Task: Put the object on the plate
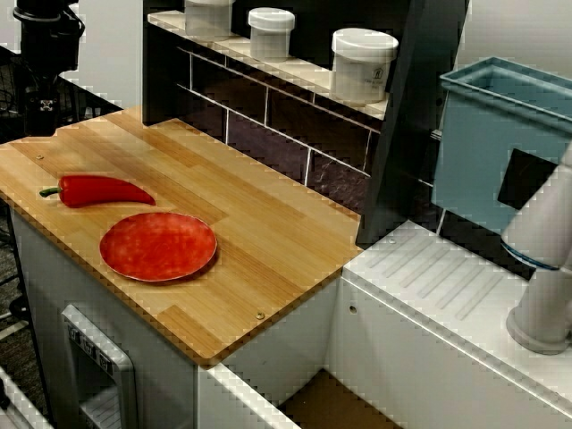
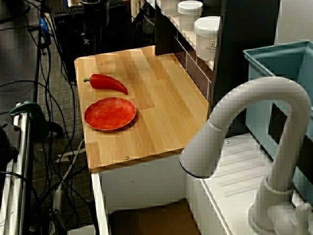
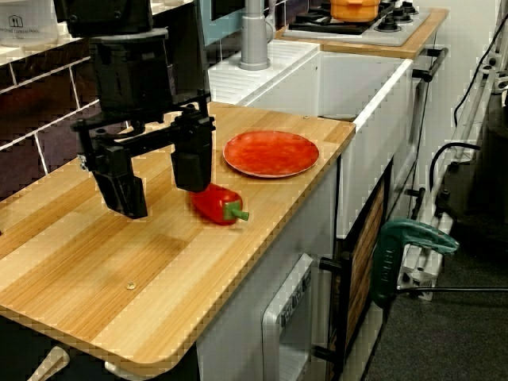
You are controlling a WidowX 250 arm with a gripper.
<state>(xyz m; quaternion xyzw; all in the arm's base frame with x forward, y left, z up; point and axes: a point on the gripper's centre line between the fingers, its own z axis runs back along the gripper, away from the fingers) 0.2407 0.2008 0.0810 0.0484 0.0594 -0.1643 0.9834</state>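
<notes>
Clearly, nothing is grasped yet: the hand [image 3: 155,178] hangs with its two fingers spread wide, empty, low over the wooden tabletop [image 1: 268,241] and well short of the pepper [image 1: 100,190], which lies on its side near the tabletop's front edge with its green stem pointing outward and its tip toward the plate [image 1: 158,246]. The plate sits just beside it, apart by a narrow strip of wood, also close to that front edge. From the side view one finger [image 3: 193,159] stands in front of the pepper, but the other views show that the fingers are still well short of it. The main risk, as I judge it, is that glossy curved skin: a squeeze placed off the thick middle could make it squirt out or roll, and with the edge so near it might drop off the tabletop. A low carry could also clip the plate's rim and shove the plate toward that edge.
</notes>
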